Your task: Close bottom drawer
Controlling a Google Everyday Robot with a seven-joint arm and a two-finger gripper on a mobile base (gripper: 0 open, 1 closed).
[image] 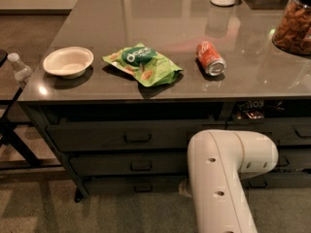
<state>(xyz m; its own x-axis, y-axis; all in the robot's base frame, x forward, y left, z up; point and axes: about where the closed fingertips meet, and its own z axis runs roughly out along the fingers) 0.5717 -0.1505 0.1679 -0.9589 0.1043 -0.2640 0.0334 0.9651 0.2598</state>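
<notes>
Jaws out of sight behind the bulky white arm link point(228, 178); impossible to tell whether open or closed; only a pale stub of the gripper point(184, 189) showing, low and close to the right end of the wide dark grey bottom drawer point(131, 185); lowest of three stacked under the glossy grey desk point(160, 13), front looking almost level with those above. Probably the closing push is over; the drawer is still and the hand is drawing away. Elbow bent; big link rising from the lower edge; forearm tucked down and left toward the drawer.
</notes>
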